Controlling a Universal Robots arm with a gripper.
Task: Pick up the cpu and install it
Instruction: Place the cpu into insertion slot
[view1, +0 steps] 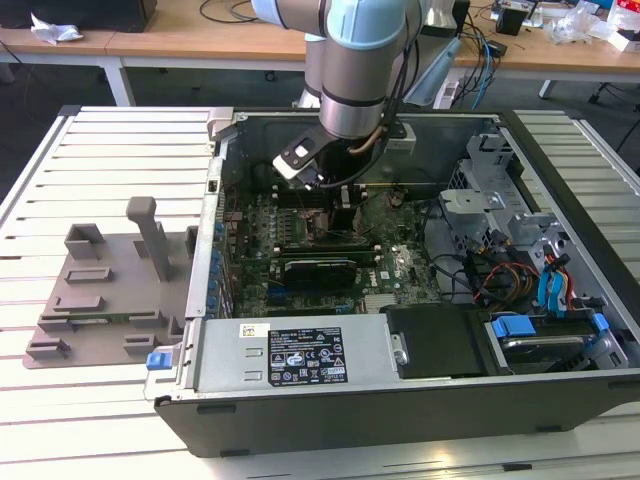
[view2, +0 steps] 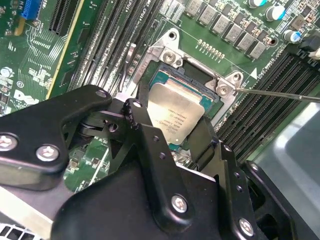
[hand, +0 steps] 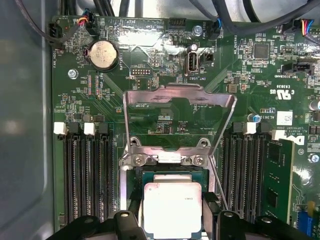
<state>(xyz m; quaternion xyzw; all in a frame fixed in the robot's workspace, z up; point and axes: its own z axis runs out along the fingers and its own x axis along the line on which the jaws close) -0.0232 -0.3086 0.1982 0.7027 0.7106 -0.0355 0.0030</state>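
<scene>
The cpu, silver top plate upward, lies over the open socket of the motherboard, clasped on two opposite edges by the black fingers of the gripper. The metal load plate stands hinged up. In the exterior view the arm reaches down into the opened computer case. A grey tray lies on the slatted table at the exterior view's left.

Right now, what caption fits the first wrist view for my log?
Gripper holds the cpu at the open socket, load plate raised.
</scene>
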